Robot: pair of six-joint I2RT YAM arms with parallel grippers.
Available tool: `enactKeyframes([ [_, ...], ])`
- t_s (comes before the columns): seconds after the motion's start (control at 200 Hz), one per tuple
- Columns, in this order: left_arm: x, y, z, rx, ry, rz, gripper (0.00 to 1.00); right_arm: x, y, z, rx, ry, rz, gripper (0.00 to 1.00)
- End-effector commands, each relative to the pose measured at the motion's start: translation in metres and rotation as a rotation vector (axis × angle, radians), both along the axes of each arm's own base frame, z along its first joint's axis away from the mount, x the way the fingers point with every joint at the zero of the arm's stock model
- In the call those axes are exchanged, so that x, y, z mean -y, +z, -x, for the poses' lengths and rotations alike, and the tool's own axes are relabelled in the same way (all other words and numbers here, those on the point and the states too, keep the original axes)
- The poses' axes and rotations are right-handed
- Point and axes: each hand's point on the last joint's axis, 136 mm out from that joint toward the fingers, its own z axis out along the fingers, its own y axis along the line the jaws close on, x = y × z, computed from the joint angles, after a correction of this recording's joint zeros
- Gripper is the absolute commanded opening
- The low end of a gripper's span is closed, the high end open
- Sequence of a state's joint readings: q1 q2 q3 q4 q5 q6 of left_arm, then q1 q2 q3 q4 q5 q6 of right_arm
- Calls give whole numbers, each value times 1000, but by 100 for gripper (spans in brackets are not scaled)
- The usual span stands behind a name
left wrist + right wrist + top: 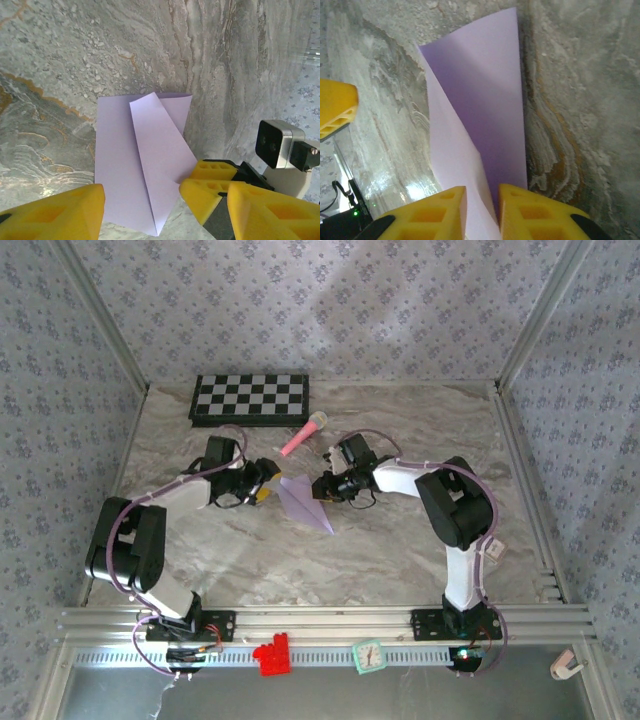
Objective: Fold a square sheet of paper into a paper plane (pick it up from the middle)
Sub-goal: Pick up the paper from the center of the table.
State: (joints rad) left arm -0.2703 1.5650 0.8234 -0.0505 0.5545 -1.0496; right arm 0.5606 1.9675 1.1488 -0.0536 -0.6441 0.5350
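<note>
Right wrist: right gripper (pixel 482 202) is closing on the paper (pixel 485 90) flap; left gripper (pixel 165 212) spread; edges should align before creasing.

The walls (pixel 330 300) are grey-blue with tiny flower shapes all over. The table (pixel 380 550) looks like grey and white stone with brown streaks. Silver metal bars (pixel 330 618) run along its edges. Light seems to come from above.

The paper sheet (pixel 305 503) lies in the middle of the counter (pixel 400 560), with the left tool (pixel 268 483) just to its left and the right tool (pixel 322 487) at its right edge, that edge between its fingers. Just beyond the sheet lies a toy microphone (pixel 303 436), and farther back, to the left, a checkered board (pixel 250 398).
</note>
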Motion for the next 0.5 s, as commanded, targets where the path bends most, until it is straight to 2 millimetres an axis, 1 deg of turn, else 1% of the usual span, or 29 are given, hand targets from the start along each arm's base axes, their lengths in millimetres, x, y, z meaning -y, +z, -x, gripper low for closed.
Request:
enactKeyframes([
  [0.0, 7, 1, 0, 7, -19, 37, 65, -6, 18, 4, 23, 25, -62, 17],
  [0.175, 7, 10, -2, 36, -21, 44, 66, -6, 23, 3, 39, 26, -67, 6],
  [0.24, 7, 15, -3, 54, -24, 52, 65, -7, 31, 2, 58, 23, -77, 5],
  [0.33, 10, 25, -4, 82, -22, 78, 66, -7, 49, -2, 97, 6, -108, 4],
  [0.395, 13, 37, -5, 119, -26, 116, 67, -6, 67, -6, 132, -13, -144, 4],
  [0.5, 23, 67, -10, 215, -43, 201, 70, -4, 98, -13, 171, -59, -222, 4],
])
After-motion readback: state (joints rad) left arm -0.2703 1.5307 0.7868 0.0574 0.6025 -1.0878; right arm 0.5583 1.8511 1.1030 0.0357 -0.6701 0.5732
